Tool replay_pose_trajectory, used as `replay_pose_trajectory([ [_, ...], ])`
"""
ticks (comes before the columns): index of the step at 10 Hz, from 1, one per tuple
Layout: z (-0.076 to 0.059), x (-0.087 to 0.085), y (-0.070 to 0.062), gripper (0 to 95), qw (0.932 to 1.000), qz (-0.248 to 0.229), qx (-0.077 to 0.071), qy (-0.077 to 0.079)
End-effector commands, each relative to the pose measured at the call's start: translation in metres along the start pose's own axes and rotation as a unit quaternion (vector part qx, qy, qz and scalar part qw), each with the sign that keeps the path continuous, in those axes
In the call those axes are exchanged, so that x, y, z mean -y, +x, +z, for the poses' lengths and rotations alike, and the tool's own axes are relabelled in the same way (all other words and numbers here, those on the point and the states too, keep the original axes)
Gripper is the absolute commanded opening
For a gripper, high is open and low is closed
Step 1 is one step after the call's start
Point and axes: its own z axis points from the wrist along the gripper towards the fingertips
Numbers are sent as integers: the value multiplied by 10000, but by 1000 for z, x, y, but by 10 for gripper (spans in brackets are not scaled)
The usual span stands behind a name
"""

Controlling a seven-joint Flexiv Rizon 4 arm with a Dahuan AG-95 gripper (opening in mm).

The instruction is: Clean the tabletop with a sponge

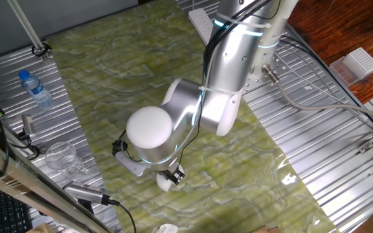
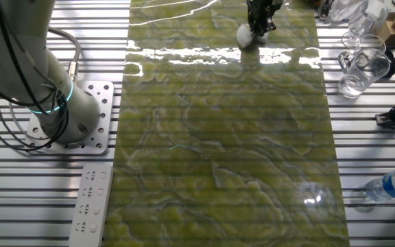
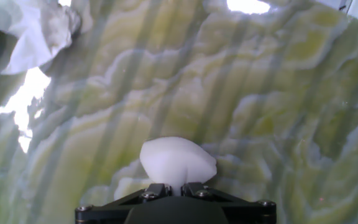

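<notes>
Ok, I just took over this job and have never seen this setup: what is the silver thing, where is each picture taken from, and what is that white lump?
The silver thing is a robot arm bolted beside the table. Two pictures come from fixed cameras on different sides of the table; the third looks along the arm's own pincer. The big glossy yellow-green sheet is the tabletop. The white lump is the sponge, pinched in the pincer and held down near or on the tabletop at one end. A crumpled white scrap lies further ahead on the sheet. On the ribbed metal panels at the sides sit a water bottle, clear glass cups and a power strip.
</notes>
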Motion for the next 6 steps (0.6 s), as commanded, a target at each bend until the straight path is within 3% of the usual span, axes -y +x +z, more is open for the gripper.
replay_pose_trajectory([
  [1, 0, -2, 9, 0, 10000, -1, -63, -16],
  [6, -1, -6, 24, 0, 9998, -85, -151, 23],
])
